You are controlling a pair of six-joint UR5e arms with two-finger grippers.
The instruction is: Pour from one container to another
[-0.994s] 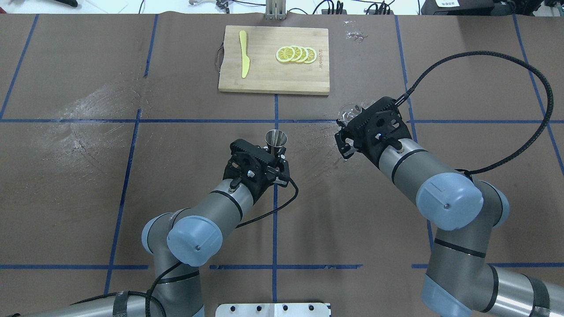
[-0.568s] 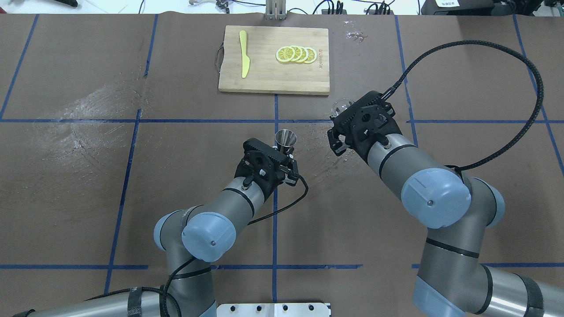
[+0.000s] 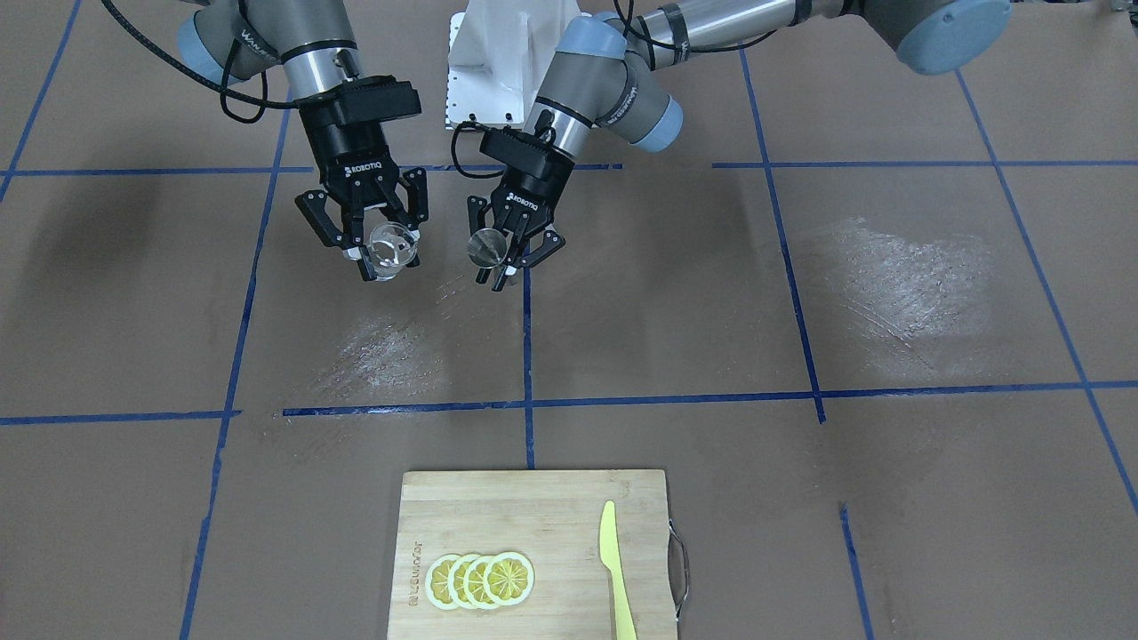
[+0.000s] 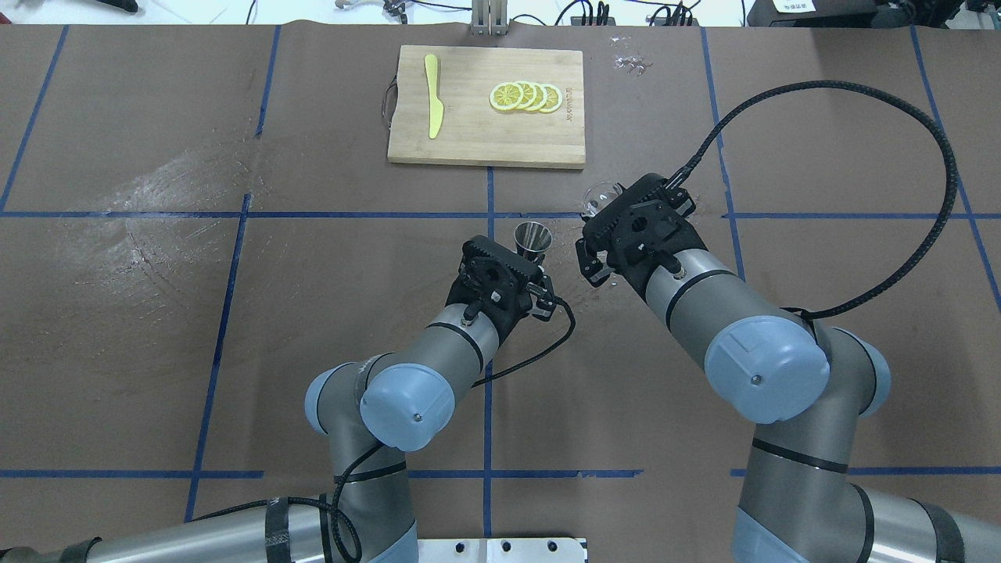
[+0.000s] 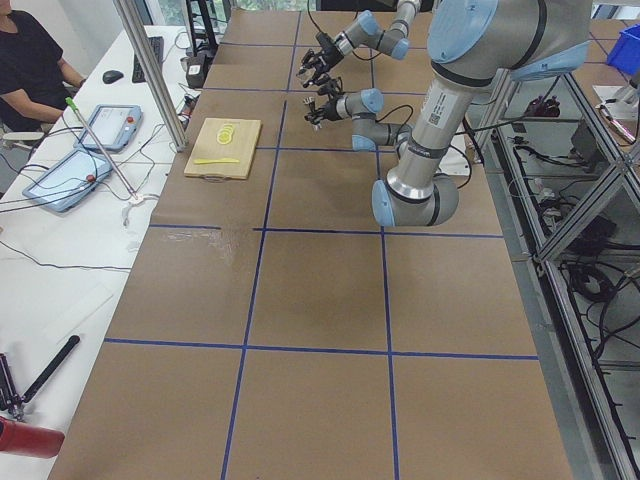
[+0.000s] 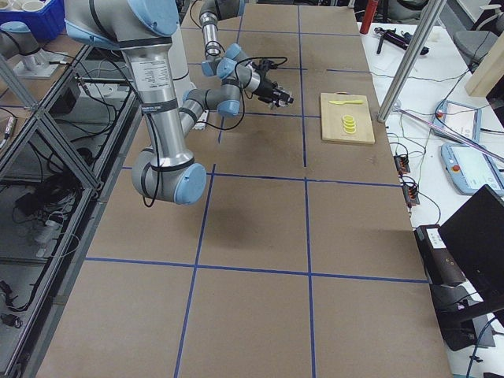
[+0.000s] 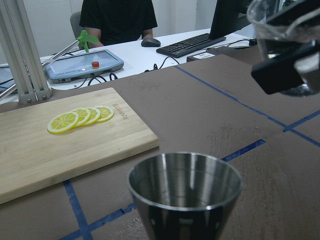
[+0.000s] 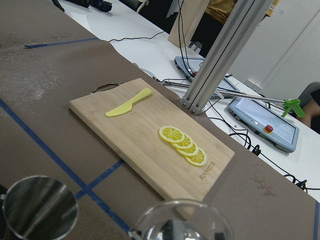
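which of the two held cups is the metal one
The jigger in the left gripper: grey steel and cone-shaped, while the glass in the right gripper is clear.

One tumbler (image 3: 392, 249), one jigger (image 3: 486, 247), one cutting board (image 3: 551, 520), one knife (image 3: 613, 569), seemingly four lemon slices (image 3: 480, 580)

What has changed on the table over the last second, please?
The left gripper carried the jigger forward and rightward; the right gripper brought the glass tumbler leftward, so the two vessels are now closer together. Both grips held. The cutting board, knife and lemon slices stayed put.
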